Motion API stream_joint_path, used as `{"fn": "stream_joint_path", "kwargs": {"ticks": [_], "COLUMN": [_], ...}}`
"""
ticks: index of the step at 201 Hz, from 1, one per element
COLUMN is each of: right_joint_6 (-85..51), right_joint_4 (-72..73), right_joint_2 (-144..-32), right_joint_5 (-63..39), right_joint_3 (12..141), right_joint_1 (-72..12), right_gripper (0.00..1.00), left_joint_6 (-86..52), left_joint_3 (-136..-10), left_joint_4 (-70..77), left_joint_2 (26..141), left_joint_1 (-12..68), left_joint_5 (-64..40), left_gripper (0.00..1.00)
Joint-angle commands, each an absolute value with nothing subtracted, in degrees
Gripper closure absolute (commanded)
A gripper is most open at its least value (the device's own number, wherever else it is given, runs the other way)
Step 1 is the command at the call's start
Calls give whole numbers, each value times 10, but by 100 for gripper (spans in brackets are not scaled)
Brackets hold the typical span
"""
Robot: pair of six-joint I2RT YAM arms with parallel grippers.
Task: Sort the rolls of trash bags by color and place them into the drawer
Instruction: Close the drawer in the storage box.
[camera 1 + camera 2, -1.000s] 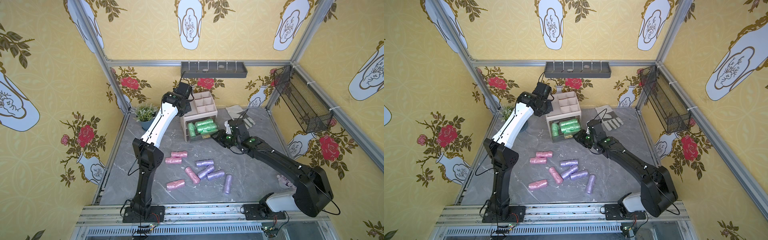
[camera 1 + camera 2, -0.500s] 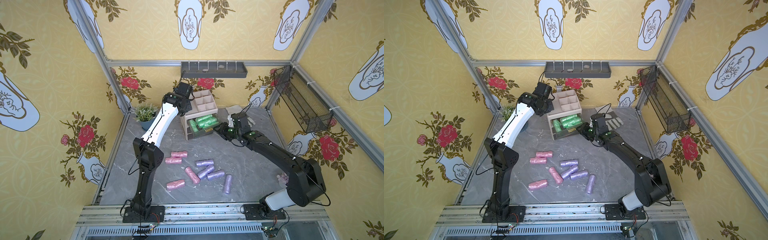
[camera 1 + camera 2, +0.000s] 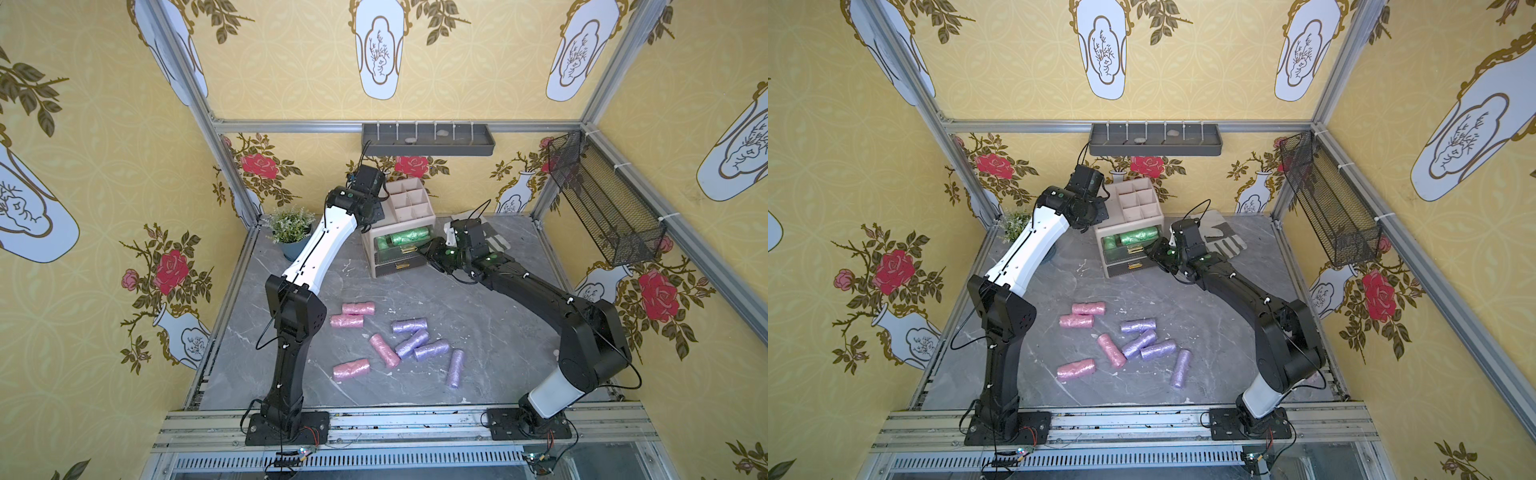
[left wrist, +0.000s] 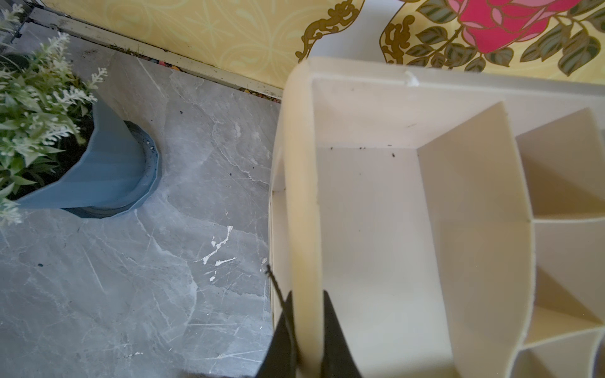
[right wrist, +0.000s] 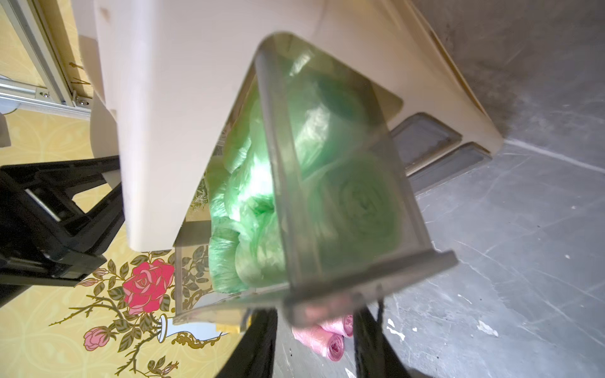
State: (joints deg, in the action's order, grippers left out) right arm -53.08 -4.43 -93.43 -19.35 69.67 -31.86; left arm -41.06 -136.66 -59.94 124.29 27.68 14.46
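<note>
The beige drawer chest (image 3: 411,208) (image 3: 1140,205) stands at the back of the table. Its top drawer (image 5: 343,170) sticks out a little and holds green rolls (image 3: 405,239) (image 3: 1138,237) (image 5: 258,209). My right gripper (image 3: 424,250) (image 3: 1153,250) (image 5: 314,337) is open, its fingertips against that drawer's front panel. My left gripper (image 3: 384,208) (image 3: 1104,208) (image 4: 306,307) is shut on the side wall of the chest's top tray (image 4: 302,196). Several pink rolls (image 3: 358,308) (image 3: 1088,308) (image 5: 322,338) and several purple rolls (image 3: 409,325) (image 3: 1138,325) lie loose on the table's front half.
A potted plant (image 3: 291,226) (image 4: 82,163) stands left of the chest. A grey glove-like cloth (image 3: 1223,239) lies behind my right wrist. A grey wall tray (image 3: 428,139) hangs at the back and a black wire basket (image 3: 602,203) on the right wall.
My right gripper has moved towards the chest and the top drawer with the green rolls has slid further in. The left arm has not moved.
</note>
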Motion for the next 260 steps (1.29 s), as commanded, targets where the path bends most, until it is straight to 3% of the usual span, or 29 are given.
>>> {"fn": "stream_joint_path", "kwargs": {"ticks": [1,204,260], "right_joint_6": [-528,-570,-585], "right_joint_4": [-2,38,40], "right_joint_2": [-939,-1047,-987], "right_joint_5": [-202,-194,-201], "right_joint_3": [708,809,742], "right_joint_1": [-326,-301,-301], "right_gripper": [60,57,49], "left_joint_6": [-411,-415,-413], "left_joint_3": [-1358,-1339,-1344], "left_joint_4": [-658,-654,-657], "left_joint_2": [1250,1242,1245], "left_joint_1": [279,288,289], "left_joint_5": [106,110,113], "left_gripper": [100,100,100]}}
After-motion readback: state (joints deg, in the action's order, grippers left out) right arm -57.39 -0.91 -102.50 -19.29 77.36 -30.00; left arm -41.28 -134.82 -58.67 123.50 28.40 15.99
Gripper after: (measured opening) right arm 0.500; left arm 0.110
